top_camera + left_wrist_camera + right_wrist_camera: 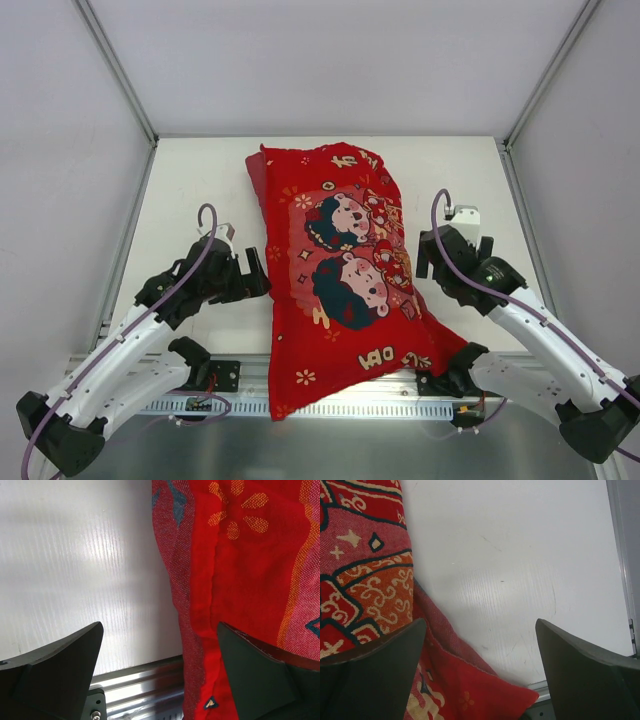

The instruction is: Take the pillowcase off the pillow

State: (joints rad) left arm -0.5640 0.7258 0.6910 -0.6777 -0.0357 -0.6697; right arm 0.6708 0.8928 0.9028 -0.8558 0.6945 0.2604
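Note:
The red pillowcase [340, 270], printed with two cartoon children, lies lengthwise down the middle of the white table [200, 190], its near end hanging over the metal front rail. The white pillow is hidden inside it. My left gripper [262, 272] is open at the pillowcase's left edge; in the left wrist view [159, 675] its right finger lies over the red fabric [235, 570] and its left finger over bare table. My right gripper [420, 258] is open at the right edge; in the right wrist view [479, 670] its left finger overlaps the fabric [365, 585].
A metal rail [400, 400] runs along the table's near edge, under the pillowcase's end. Grey walls and frame posts [120, 70] enclose the table at the back and sides. Bare table shows left and right of the pillowcase.

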